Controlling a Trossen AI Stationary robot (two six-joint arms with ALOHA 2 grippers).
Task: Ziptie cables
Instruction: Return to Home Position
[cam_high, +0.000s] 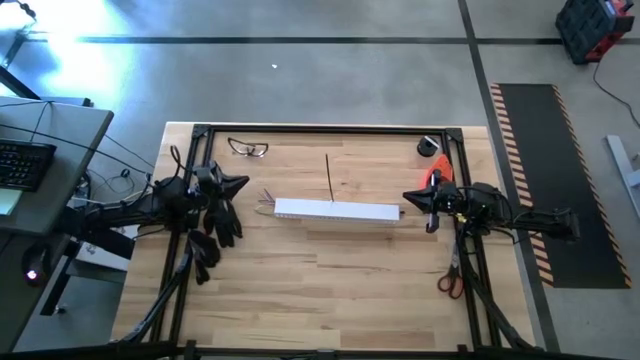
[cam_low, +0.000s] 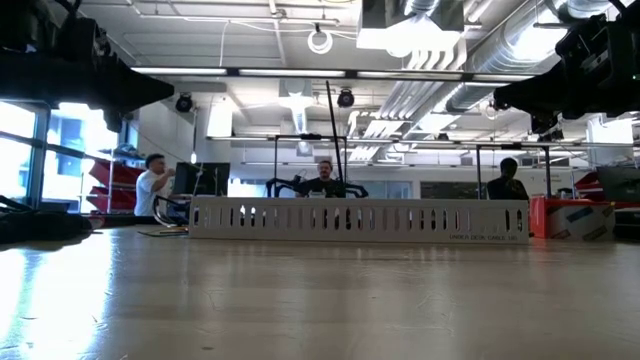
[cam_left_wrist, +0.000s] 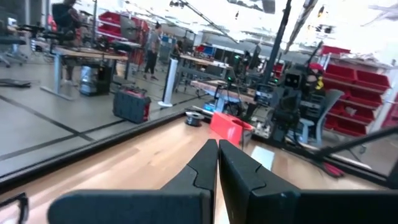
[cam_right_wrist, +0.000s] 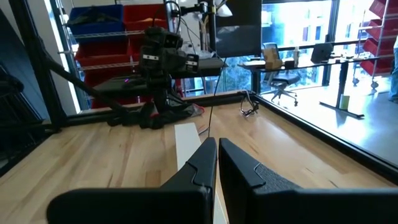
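My left pincer (cam_left_wrist: 217, 144) has its two dark fingers pressed together with nothing between them. My right pincer (cam_right_wrist: 217, 143) is the same, closed flat and empty. Seen from above, the left one sits at the left-centre of the table (cam_high: 300, 290) and the right one at the right of centre. Both point inward at the white duct (cam_high: 337, 210), which lies across the middle of the frame. The cables (cam_high: 265, 201) fan out at the duct's left end. The ziptie (cam_high: 328, 177) shows as a thin dark line running from the duct's upper edge toward the top of the frame; in the low view it stands up above the duct. Farther off, safety glasses (cam_high: 248, 148) lie upper left and scissors (cam_high: 450, 280) lower right. Beyond the table, people (cam_low: 325, 178) show in the workshop.
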